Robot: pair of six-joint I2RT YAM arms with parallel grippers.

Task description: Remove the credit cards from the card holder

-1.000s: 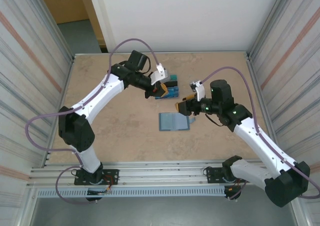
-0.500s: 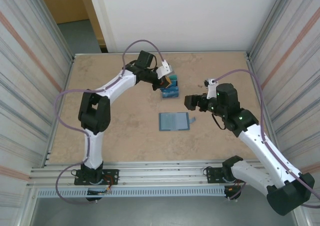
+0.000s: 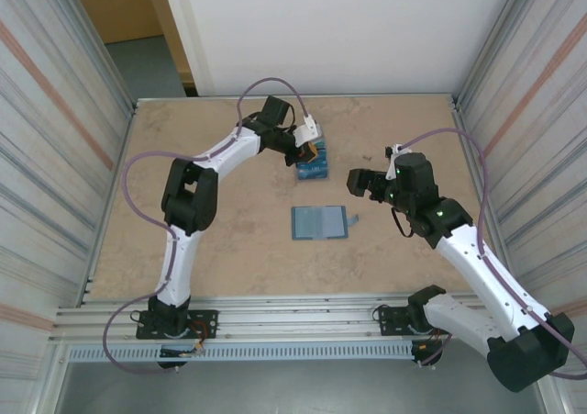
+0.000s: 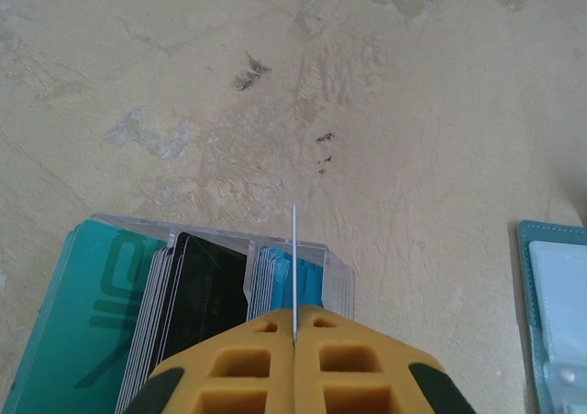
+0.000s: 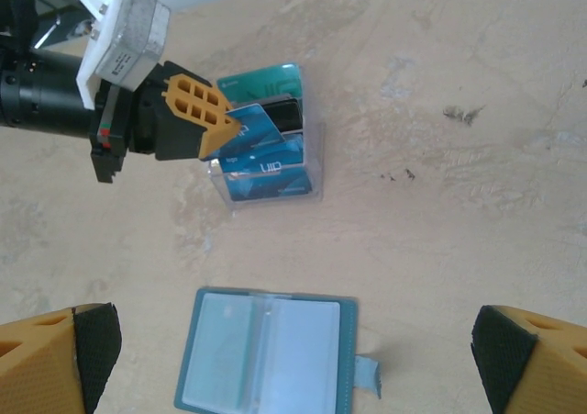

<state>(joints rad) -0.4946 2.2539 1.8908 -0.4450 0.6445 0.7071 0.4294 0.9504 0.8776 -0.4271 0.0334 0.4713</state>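
Near the bottom centre of the left wrist view, we are seeing the left gripper [image 4: 293,330] pressing its honeycombed yellow fingers tight on one credit card [image 4: 293,249]. That card is turned edge-on, so it is reading only as a thin pale line.

Just beneath it, the other credit cards [image 4: 96,318], flat glossy rectangles in teal, black and blue, are standing packed in a clear plastic tray [image 4: 337,269]. The frame's lower edge is cutting them off.

Across the mottled beige table [image 4: 413,111], dark specks are showing.

Low in the right wrist view, the card holder [image 5: 266,350] is lying open and flat, well apart from the tray. It has a soft teal border, shiny grey-blue pockets and a small strap tab.

At centre right of the top view, the right gripper [image 3: 359,182] is spreading wide and holding nothing. Its dark-padded fingers [image 5: 92,345] are showing only as tips in the bottom corners of the right wrist view.
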